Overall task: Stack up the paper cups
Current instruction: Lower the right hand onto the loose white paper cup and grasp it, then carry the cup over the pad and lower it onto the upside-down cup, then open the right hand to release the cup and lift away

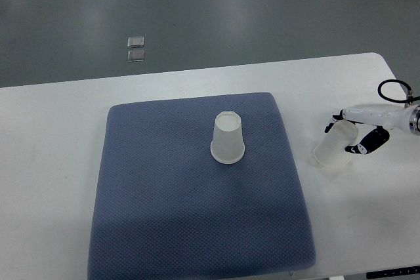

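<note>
Two paper cups are in view. One cup [228, 138] stands upside down on the blue mat [164, 214], a little right of the mat's middle and nearer its far edge, with its wide rim down on the fabric and its closed base up; nothing shows inside or on it. The second cup [332, 149] stands upside down on the white table [52, 162], just off the mat's right edge and near the table's right edge, its open mouth turned down toward the table; it looks empty. One robot hand shows: the right hand [357, 132], whose white arm comes in from the picture's right edge with a black cable looped above the wrist. Its fingers [363, 143] are wrapped round the second cup's base end, dark fingertips pressed on the cup's side, so the hand is holding this cup. There is one mat, lying square on the table and covering most of its middle. Beyond the table's far edge, two small square plates [136, 49] are set in the grey floor [262, 11], one just behind the other.
</note>
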### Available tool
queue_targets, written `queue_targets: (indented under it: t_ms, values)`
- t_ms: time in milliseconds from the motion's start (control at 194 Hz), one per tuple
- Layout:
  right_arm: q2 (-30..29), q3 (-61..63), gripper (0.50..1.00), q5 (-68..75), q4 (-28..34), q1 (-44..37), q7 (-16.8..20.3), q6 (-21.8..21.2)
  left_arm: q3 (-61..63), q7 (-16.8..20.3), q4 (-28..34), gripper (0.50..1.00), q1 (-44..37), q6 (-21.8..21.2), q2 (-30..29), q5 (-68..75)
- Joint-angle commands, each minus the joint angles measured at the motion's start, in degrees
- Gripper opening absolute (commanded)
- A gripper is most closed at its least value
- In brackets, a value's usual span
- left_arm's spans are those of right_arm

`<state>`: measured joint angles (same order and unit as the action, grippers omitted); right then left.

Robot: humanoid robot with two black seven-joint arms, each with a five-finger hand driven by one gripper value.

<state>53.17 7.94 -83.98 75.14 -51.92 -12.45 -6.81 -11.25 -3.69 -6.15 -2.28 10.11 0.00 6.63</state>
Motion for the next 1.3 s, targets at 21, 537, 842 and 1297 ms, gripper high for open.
queue_targets:
  t_ms: [21,537,842,1297]
  values:
    - [-0.1,0.1,0.633,0.4,0.1,-4.9,-2.5,-1.9,0.0,0.0,0.0,1.000,0.0,0.0,0.0,0.0]
    - [-12.3,8.6,0.633,9.9,-0.2,-18.7,0.9,-20.7,0.0,0.0,0.0,1.000,0.0,0.0,0.0,0.0]
    - [-17.3,8.1,0.633,9.9,-1.5,-19.5,2.3,-21.3,0.0,0.0,0.0,1.000,0.0,0.0,0.0,0.0]
    - [-20.2,7.4,0.639,9.9,-2.1,-19.0,3.8,-21.7,0.0,0.0,0.0,1.000,0.0,0.0,0.0,0.0]
